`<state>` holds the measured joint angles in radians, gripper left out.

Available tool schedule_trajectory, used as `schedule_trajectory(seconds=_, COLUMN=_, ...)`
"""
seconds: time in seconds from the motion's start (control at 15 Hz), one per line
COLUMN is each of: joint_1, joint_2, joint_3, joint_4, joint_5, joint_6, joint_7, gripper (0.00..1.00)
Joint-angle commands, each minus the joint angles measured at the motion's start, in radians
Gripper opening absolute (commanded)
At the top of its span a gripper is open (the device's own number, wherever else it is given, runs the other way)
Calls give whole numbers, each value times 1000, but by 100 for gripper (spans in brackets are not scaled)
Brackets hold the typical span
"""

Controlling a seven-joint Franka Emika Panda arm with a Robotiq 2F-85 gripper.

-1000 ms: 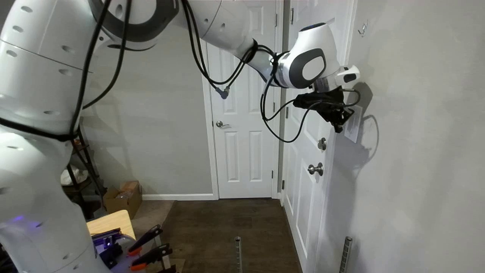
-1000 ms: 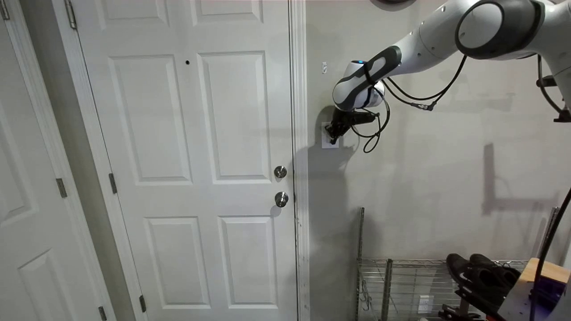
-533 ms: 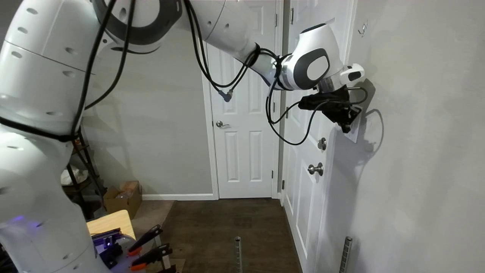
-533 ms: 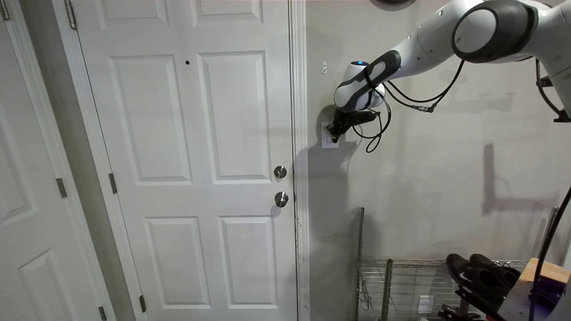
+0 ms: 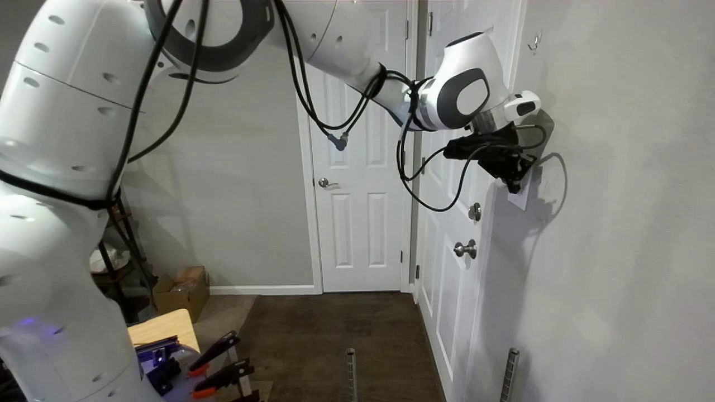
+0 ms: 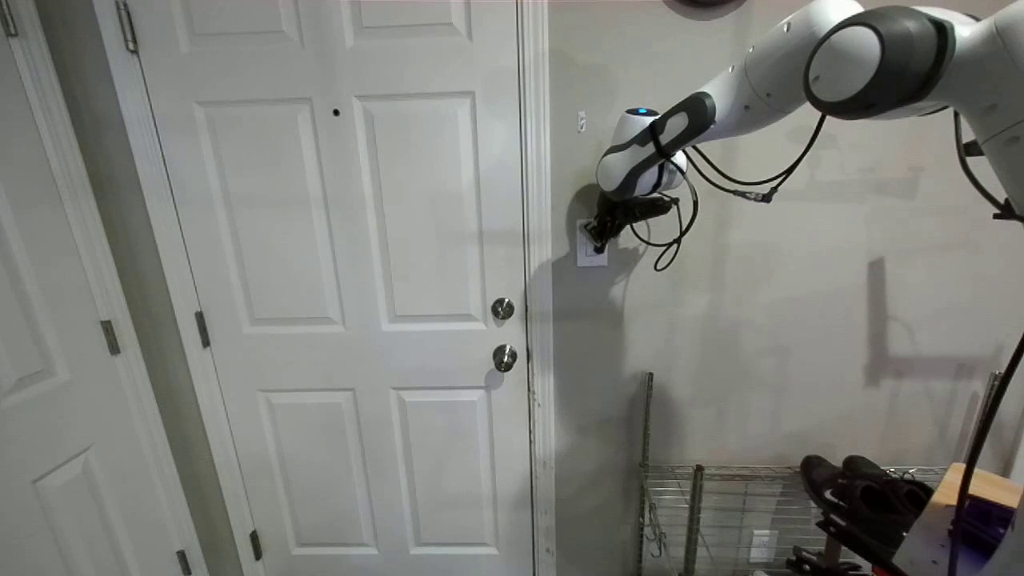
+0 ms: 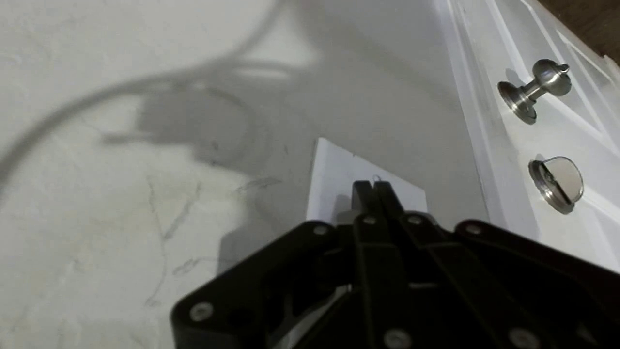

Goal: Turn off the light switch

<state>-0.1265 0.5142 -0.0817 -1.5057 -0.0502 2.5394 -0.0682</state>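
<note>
As pressing likely needed no grasp, the empty hand [image 7: 372, 186] was pinched narrow.
It faced the light switch [image 7: 336, 178], contact unclear.

Round silver door knob [image 6: 505, 358] and deadbolt [image 6: 502, 309] below the gripper [image 7: 372, 186], white panelled door [image 6: 344, 360] beside it, small wall hook [image 6: 582, 122] above, wire rack [image 6: 694, 520] farther down, cardboard box [image 5: 196, 287] well apart and lower

Your arm [image 5: 346, 50]: wht w/ dk-grey bands [image 6: 916, 56], oval dimples [image 5: 107, 111] & thin seams [image 5: 72, 84]; blk cables [image 5: 146, 78] tied along it. Blue light [image 6: 642, 111] atop wrist [image 6: 634, 130]. Your gripper [image 7: 372, 185]: blk, angular, w/ silver screws [image 7: 201, 311].
</note>
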Motion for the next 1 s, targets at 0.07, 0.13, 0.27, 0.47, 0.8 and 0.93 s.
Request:
schedule_trajectory(seconds=0.07, joint_1=-14, joint_2=33, joint_3=42, joint_4=58, joint_5=38, joint_6=-29, joint_7=-50, gripper=5)
schedule_trajectory(seconds=0.13, joint_1=-12, joint_2=34, joint_3=46, joint_4=63, joint_5=40, joint_6=-40, joint_7=-54, gripper=5)
schedule_trajectory(seconds=0.27, joint_1=-19, joint_2=29, joint_3=73, joint_4=64, joint_5=67, joint_6=-62, joint_7=-73, gripper=5)
schedule_trajectory(seconds=0.47, joint_1=-16, joint_2=36, joint_3=101, joint_4=78, joint_5=94, joint_6=-95, joint_7=-85, gripper=4)
schedule_trajectory(seconds=0.8, joint_1=-5, joint_2=29, joint_3=82, joint_4=73, joint_5=81, joint_6=-163, joint_7=-43, gripper=4)
schedule_trajectory(seconds=0.93, joint_1=1, joint_2=27, joint_3=61, joint_4=69, joint_5=66, joint_6=-173, joint_7=-21, gripper=4)
